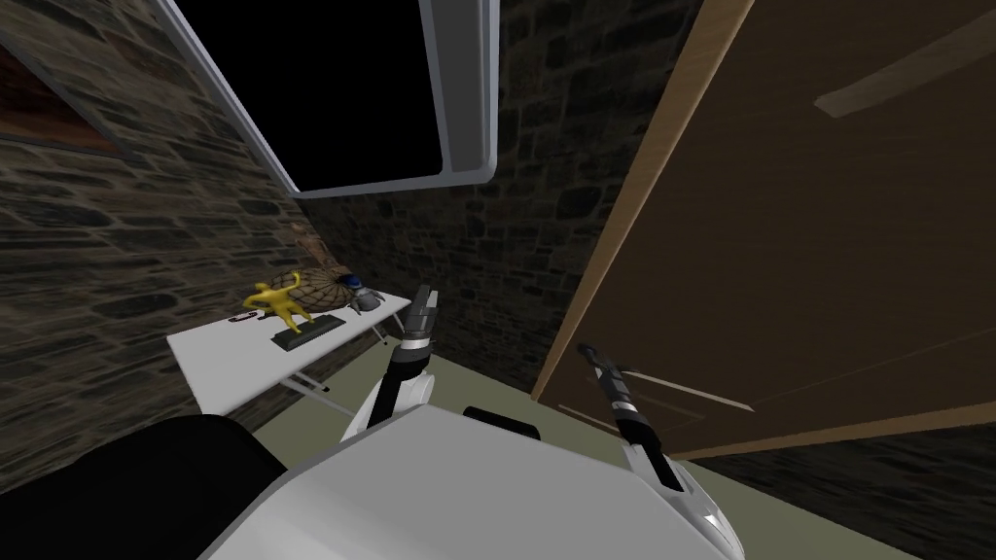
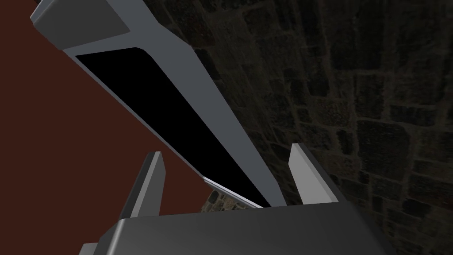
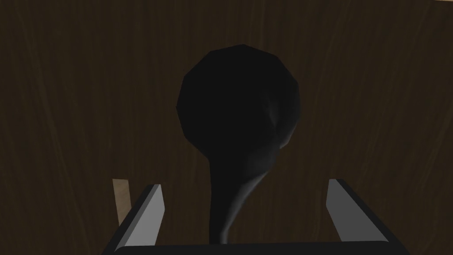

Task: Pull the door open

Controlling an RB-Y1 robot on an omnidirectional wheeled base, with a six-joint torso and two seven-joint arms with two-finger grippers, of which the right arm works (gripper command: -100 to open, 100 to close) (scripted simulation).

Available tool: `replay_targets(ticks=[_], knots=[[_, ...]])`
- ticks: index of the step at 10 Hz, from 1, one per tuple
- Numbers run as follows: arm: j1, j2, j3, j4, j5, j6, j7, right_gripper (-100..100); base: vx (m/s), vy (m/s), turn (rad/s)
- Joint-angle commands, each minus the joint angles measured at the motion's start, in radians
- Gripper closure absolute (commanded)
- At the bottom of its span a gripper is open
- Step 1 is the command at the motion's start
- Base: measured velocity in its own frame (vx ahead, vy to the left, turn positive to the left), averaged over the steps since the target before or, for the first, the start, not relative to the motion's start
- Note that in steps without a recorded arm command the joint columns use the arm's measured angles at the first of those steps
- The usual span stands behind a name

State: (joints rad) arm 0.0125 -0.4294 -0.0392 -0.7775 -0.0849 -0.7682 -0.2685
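Our right gripper (image 3: 245, 183) gaped before the dark doorknob (image 3: 239, 102); centring, clamping firmly, then pulling seemed best, while our left gripper (image 2: 226, 152) stood open.

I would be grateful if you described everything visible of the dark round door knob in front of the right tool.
The dark, faceted round knob looks almost black, with a faint grey sheen on one side. Its ball narrows into a slimmer neck that runs between the light grey fingers of the right tool, which stand open and clear of it. It sits on the dark brown wood-grain door.
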Motion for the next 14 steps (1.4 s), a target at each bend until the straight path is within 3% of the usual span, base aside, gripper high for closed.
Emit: replay_targets(ticks=[1,2,3,8,14], knots=[[0.0,-0.001,-0.008,0.005,-0.004,0.001,0.001,-100,0.188,-0.019,0.062],[0.002,-0.001,-0.005,0.0,-0.002,0.002,0.001,-100,0.081,-0.009,0.013],[0.002,-0.001,-0.005,0.0,-0.002,0.002,0.001,100,-0.011,0.001,-0.008],[0.002,-0.001,-0.005,0.0,-0.002,0.002,0.001,100,-0.015,-0.001,0.0],[0.059,-0.052,0.043,-0.013,0.016,-0.067,-0.062,100,-0.157,-0.044,0.099]])
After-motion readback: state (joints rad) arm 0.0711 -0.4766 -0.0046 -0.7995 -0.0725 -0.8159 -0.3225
